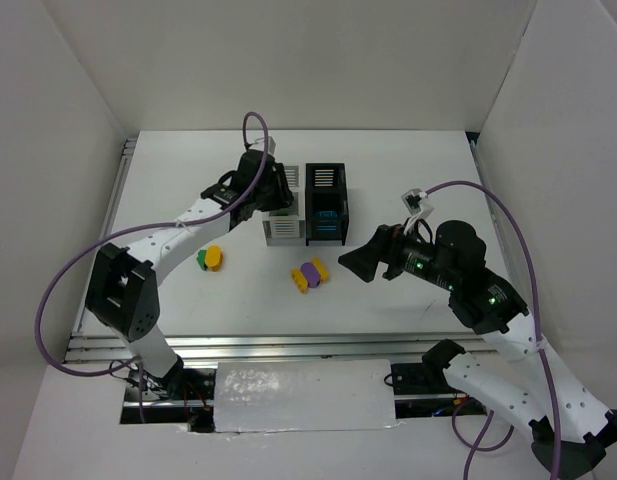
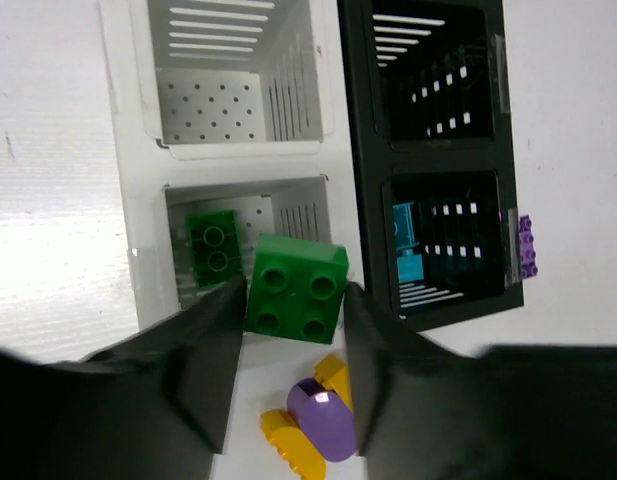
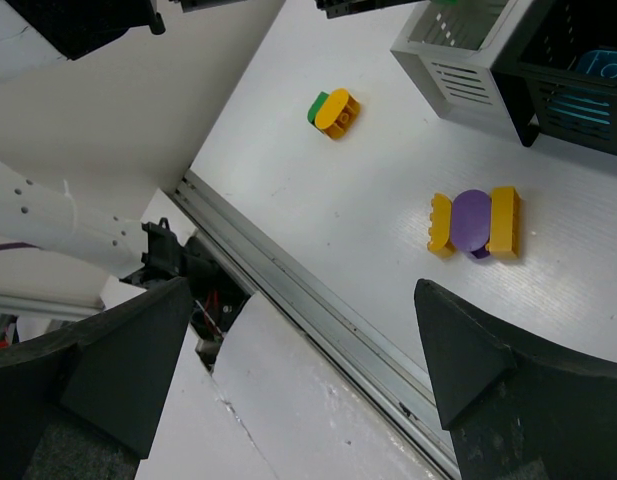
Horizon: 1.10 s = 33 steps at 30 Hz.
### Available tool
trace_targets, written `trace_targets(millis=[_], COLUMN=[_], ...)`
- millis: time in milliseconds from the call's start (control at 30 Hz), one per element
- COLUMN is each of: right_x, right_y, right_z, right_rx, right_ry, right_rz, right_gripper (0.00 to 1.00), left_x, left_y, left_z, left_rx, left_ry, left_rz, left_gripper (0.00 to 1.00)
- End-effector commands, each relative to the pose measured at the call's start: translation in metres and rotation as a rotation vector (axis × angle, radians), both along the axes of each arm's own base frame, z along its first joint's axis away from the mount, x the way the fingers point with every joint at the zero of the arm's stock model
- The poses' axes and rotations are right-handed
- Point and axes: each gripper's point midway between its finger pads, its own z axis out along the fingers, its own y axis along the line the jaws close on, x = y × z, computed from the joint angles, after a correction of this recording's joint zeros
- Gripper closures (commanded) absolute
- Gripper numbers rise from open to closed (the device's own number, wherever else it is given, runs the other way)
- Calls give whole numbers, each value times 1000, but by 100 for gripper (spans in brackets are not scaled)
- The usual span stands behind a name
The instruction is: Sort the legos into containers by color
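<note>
My left end effector (image 2: 291, 305) is opening around a green brick (image 2: 296, 288), with its studs facing my wrist camera. It hangs at the near white bin (image 2: 300, 212), where a second green brick (image 2: 213, 246) lies on the floor, so I judge this the right compartment. From my wrist, the piece sits over the bin's near wall rather than squarely over the opening. I should carry it a little farther in, keep it level, and part the fingers fully only when low, so it does not bounce off the rim onto the worktop (image 1: 408, 165).

The black bin (image 2: 380, 250) alongside holds cyan pieces (image 2: 406, 245), and its wall touches the white one. A drift that way would missort.

My right end effector (image 3: 303, 310) stands wide open and holds nothing, well apart from the bins. A yellow-purple cluster (image 3: 473, 222) lies loose near the bins' front, and a green-yellow pair (image 3: 333, 110) lies farther left. Neither blocks the drop. A small purple piece (image 2: 526, 247) shows at the black bin's outer wall; I cannot tell whether it touches.
</note>
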Motion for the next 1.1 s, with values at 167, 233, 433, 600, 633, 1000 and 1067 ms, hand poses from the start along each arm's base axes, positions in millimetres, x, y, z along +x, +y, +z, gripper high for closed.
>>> trace_targets(millis=[167, 233, 433, 600, 633, 1000, 1067], right_x=[1, 1, 2, 3, 3, 1, 1], right_y=[1, 2, 3, 6, 7, 25, 24], right_z=[5, 5, 1, -9, -10, -23, -24], right_rx=[5, 4, -7, -24, -21, 4, -4], right_ry=[-21, -23, -14, 2, 3, 39, 39], right_rz=[9, 13, 14, 33, 40, 121, 120], right_gripper=[0, 0, 0, 0, 0, 0, 0], left_x=[13, 12, -28, -90, -100, -110, -101], left_y=[10, 12, 78, 165, 173, 202, 199], left_z=[26, 37, 82, 59, 35, -94, -100], left_rx=[8, 2, 76, 268, 316, 451, 451], left_ry=[-84, -106, -153, -131, -92, 182, 158], left_rz=[68, 68, 274, 483, 479, 547, 527], left_gripper=[6, 1, 0, 1, 0, 1, 1])
